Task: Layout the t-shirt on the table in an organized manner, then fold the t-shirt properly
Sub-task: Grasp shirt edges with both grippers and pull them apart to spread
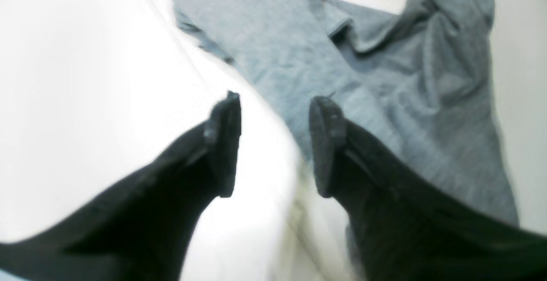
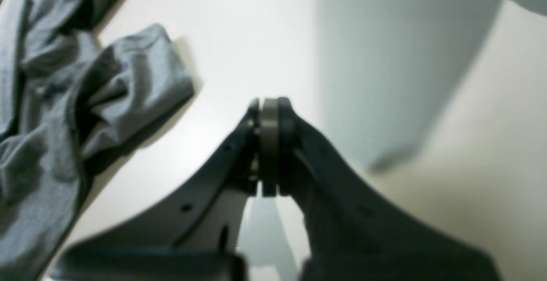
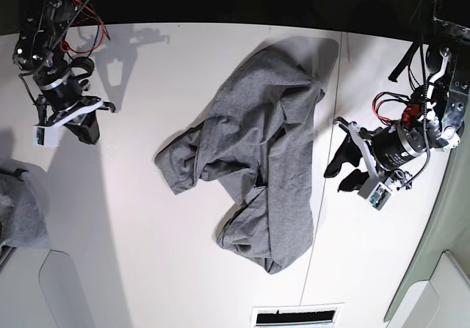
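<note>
left hand (image 1: 273, 144): fingers spread, empty | right hand (image 2: 270, 144): fingers pressed together

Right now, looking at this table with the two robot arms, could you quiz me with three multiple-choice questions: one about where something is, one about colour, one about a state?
1. Where does the t-shirt lie?
A. middle of the table, between the arms
B. draped over one arm
C. on the floor

2. What colour is the t-shirt?
A. red
B. heather grey
C. black

3. How is the right hand?
A. wide open
B. shut on the t-shirt
C. shut, holding nothing

Answers: 1 A, the base view shows it crumpled mid-table; 2 B, grey in every view; 3 C, its fingers meet over bare table.
</note>
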`<act>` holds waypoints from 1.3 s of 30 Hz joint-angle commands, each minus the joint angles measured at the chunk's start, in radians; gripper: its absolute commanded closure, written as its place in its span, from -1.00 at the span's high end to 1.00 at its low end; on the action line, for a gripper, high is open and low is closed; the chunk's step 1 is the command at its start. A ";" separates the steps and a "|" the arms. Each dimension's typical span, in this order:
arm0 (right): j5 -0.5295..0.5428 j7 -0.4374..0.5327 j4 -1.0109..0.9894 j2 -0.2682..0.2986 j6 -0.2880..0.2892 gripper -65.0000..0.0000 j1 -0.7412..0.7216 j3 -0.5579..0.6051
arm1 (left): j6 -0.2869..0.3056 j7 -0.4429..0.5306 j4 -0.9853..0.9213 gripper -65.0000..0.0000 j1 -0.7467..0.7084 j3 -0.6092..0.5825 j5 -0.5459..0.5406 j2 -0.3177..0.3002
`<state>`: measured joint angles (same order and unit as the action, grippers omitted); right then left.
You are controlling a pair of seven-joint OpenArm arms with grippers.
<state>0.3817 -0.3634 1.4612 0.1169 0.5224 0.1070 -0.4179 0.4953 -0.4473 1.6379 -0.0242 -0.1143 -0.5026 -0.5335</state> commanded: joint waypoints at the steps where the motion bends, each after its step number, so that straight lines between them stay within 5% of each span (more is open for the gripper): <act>1: 0.048 0.021 0.019 0.004 0.034 -1.00 -0.003 0.002 | -0.001 0.047 -0.009 0.00 0.025 0.008 -0.010 -0.007; 3: 0.105 0.019 0.019 -0.003 0.042 -1.00 0.001 0.020 | -0.001 0.082 -0.062 0.11 0.045 0.008 -0.010 0.021; 6: 0.111 0.019 0.019 -0.020 0.040 -0.31 -0.011 0.090 | -0.001 0.082 -0.146 0.11 0.103 0.008 -0.010 0.079; 9: 0.043 0.019 0.016 -0.047 0.038 -0.07 -0.039 0.187 | 0.003 0.081 -0.246 0.11 0.177 0.000 -0.010 0.137; 15: -0.095 0.056 -0.065 -0.119 -0.084 -0.07 -0.136 0.346 | 0.003 0.098 -0.494 0.11 0.313 -0.030 0.006 0.226; 20: -0.156 0.056 -0.279 -0.160 -0.089 -0.19 -0.258 0.431 | 0.003 0.173 -0.660 0.08 0.380 -0.031 0.062 0.277; 24: -0.212 0.067 -0.398 -0.170 -0.090 -0.75 -0.301 0.471 | 0.002 0.191 -0.693 -0.89 0.385 -0.031 0.111 0.285; 25: -0.228 0.086 -0.397 -0.169 -0.090 -1.00 -0.297 0.470 | 0.002 0.189 -0.693 -1.00 0.385 -0.031 0.120 0.281; 33: -0.251 0.085 -0.264 -0.130 -0.076 -1.00 -0.255 0.386 | 0.005 0.160 -0.624 -1.00 0.403 -0.029 0.019 0.144; 39: -0.215 0.074 -0.098 -0.077 -0.009 -1.00 -0.140 0.265 | 0.189 -0.005 -0.557 -1.00 0.395 -0.029 -0.176 0.041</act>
<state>0.1505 -0.3107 1.3460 0.0383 0.5026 -0.0181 -0.1535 0.6735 -0.4789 1.0634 0.3454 -0.1497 -0.6682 -0.4774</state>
